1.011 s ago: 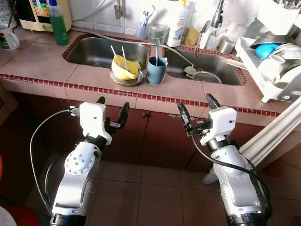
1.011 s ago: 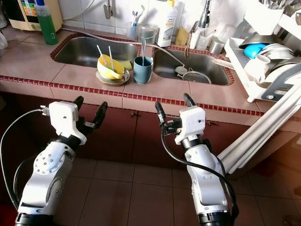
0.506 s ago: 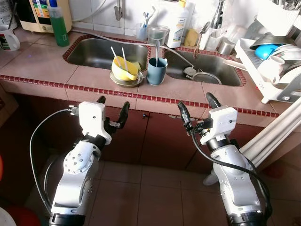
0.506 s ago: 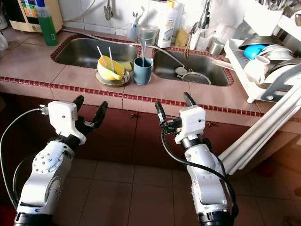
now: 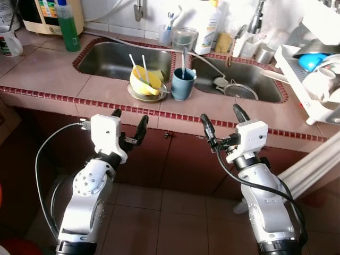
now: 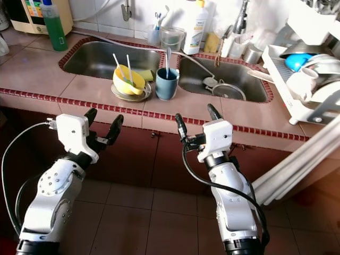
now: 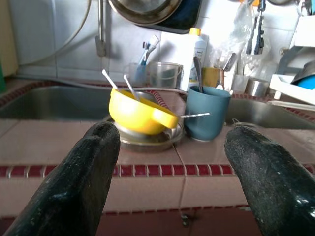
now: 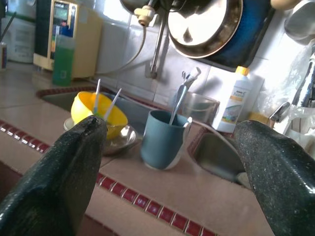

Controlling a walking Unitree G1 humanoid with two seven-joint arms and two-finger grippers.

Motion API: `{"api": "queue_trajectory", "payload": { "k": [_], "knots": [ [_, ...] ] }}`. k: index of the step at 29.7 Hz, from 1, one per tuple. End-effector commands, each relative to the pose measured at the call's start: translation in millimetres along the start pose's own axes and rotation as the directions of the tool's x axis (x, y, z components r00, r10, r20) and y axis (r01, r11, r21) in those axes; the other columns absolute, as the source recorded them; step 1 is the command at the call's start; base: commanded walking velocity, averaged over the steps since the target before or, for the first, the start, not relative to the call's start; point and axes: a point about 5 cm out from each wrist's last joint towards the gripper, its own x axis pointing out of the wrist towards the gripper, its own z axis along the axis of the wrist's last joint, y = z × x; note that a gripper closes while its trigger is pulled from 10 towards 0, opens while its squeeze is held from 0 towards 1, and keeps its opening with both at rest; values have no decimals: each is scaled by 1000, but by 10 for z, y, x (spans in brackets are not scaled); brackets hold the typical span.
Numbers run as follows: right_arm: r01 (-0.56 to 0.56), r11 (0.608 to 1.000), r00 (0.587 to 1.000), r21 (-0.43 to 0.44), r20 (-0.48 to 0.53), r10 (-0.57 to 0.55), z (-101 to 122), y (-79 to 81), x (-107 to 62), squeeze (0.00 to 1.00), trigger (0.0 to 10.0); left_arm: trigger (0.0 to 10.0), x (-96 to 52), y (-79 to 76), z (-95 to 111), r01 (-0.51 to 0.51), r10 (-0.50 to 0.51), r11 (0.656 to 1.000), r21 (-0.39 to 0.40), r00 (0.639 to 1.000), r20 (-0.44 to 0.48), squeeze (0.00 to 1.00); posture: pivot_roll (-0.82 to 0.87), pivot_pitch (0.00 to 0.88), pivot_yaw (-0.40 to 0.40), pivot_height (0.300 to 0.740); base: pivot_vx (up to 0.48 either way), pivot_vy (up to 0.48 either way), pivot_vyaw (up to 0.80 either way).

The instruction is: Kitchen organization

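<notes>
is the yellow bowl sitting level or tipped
Tipped. The yellow bowl leans on the metal plate, its rim slanting toward the blue cup, with two utensils sticking out.

Both arms are reaching forward, left gripper [image 5: 129,121] and right gripper [image 5: 221,119] hanging with fingers spread wide, holding nothing.

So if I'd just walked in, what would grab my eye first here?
Probably the yellow bowl with two utensils sticking out, tilted on a metal plate on the counter in front of the left sink, with a blue cup beside it holding a spoon. Nearer, the left gripper and right gripper hang before the counter edge, black fingers spread open.
</notes>
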Motion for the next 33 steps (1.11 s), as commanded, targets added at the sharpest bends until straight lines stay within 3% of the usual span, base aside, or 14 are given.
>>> {"api": "queue_trajectory", "payload": {
  "k": [1,33],
  "knots": [
    [24,1000,1000,-11,4,-24,6,-71,-6,0,10000,10000,29,-65,57,25,-25,1000,-10,1000,19,0,-152,47,-88,740,307,0,0],
    [52,998,998,-24,24,-51,64,-132,20,0,10000,10000,74,-51,85,58,-58,998,-1,998,20,0,-177,49,-72,740,321,0,0]
  ]
}}
